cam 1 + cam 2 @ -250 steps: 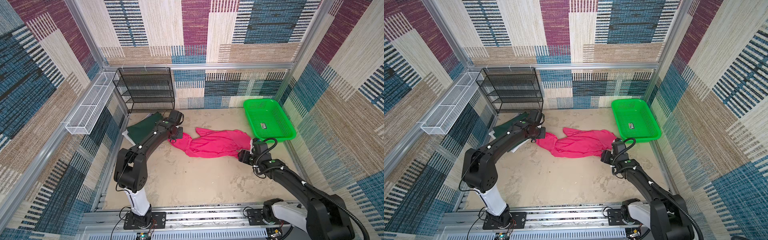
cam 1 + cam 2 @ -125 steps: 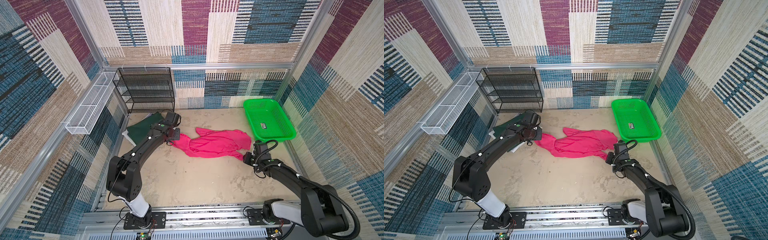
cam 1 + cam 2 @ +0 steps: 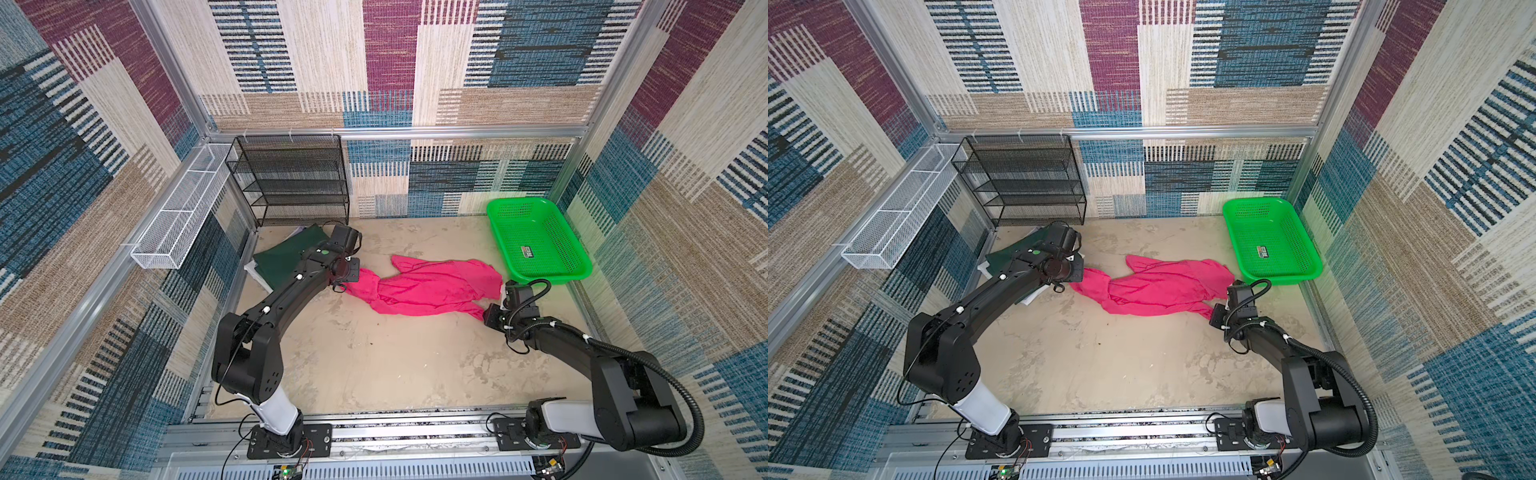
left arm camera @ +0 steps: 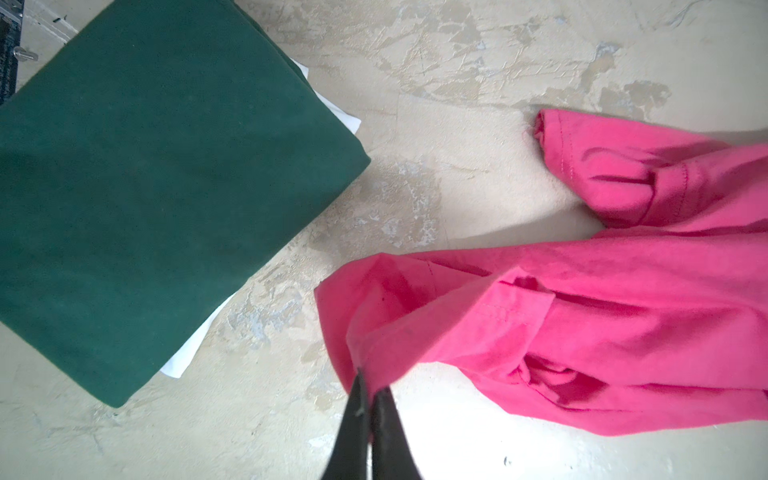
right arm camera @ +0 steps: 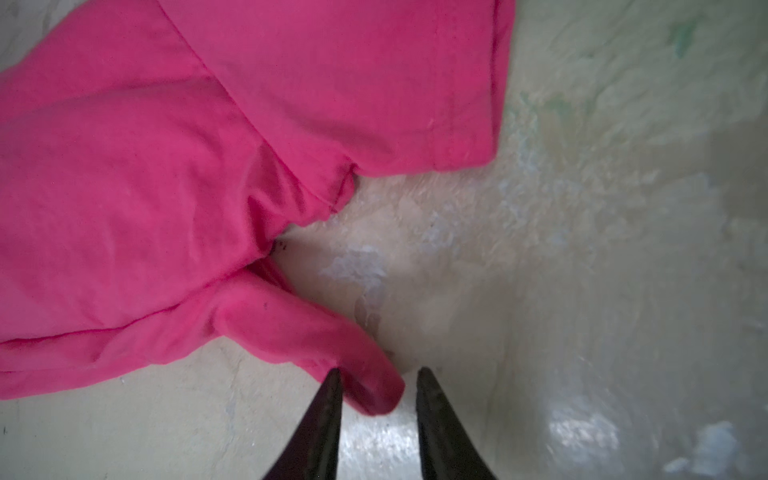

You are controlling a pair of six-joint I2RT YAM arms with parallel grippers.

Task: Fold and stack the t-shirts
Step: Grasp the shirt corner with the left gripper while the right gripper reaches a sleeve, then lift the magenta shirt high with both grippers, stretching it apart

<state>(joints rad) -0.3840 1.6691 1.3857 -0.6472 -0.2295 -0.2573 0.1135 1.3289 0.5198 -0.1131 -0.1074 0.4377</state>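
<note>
The right gripper (image 5: 378, 374) straddles a near corner fold of the crumpled pink t-shirt (image 3: 432, 286), jaws narrowly parted. The left gripper (image 4: 370, 380) pinches the shirt's opposite end tight. Just beyond that end, apart from it, the dark green t-shirt (image 3: 278, 257) lies folded.

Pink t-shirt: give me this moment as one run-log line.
left gripper: shut on pink t-shirt edge | right gripper: open around its far tip | dark green t-shirt: folded, atop white t-shirt
</note>
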